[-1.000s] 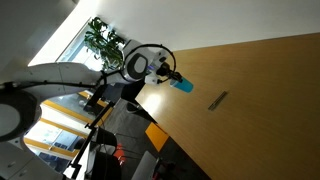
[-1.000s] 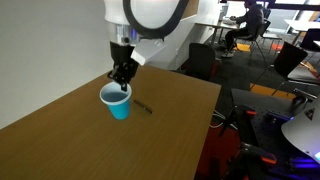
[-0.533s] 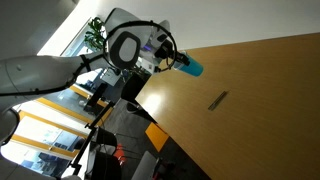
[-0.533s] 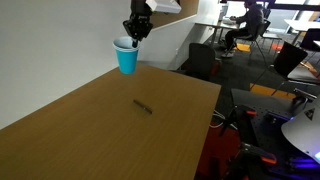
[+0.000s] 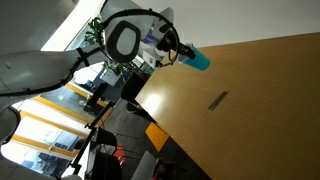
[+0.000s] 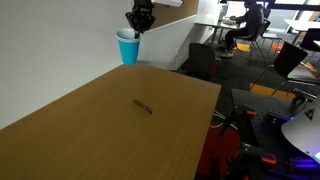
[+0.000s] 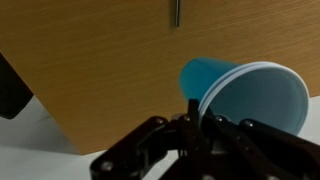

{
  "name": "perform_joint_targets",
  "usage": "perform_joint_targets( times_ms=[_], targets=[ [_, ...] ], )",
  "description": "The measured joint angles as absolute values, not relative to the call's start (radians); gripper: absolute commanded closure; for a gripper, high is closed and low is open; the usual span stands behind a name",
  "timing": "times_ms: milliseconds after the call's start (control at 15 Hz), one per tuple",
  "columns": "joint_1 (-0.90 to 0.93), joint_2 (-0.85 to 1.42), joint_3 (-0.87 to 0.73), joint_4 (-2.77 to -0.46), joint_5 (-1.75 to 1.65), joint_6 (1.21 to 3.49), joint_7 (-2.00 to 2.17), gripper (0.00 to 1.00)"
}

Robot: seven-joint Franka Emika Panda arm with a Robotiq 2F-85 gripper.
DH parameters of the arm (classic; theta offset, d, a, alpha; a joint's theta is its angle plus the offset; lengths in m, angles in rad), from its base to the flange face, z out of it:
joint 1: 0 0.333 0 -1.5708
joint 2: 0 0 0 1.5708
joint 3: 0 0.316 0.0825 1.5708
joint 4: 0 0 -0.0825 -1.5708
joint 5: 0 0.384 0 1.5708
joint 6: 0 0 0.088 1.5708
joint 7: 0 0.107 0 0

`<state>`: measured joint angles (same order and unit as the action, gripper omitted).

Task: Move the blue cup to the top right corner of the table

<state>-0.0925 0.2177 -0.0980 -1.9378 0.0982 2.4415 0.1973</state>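
The blue cup is a light-blue tapered cup with a paler rim. My gripper is shut on its rim and holds it in the air above the far end of the wooden table. In the wrist view the cup's open mouth faces the camera and its body hangs over the table's edge.
A thin dark pen-like object lies on the tabletop. A white wall runs behind the table. Office chairs and desks stand off to the side, and a plant stands near a window.
The gripper has lifted the cup off the tabletop and carried it high toward the table's far end near the wall. The pen-like object has not moved.
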Motion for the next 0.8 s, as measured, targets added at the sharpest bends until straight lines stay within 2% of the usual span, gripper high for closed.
perform_joint_targets(
  times_ms=[800],
  targets=[
    [-0.149, 0.32, -0.114, -1.824, 0.384, 2.515, 0.321, 0.99]
  ],
)
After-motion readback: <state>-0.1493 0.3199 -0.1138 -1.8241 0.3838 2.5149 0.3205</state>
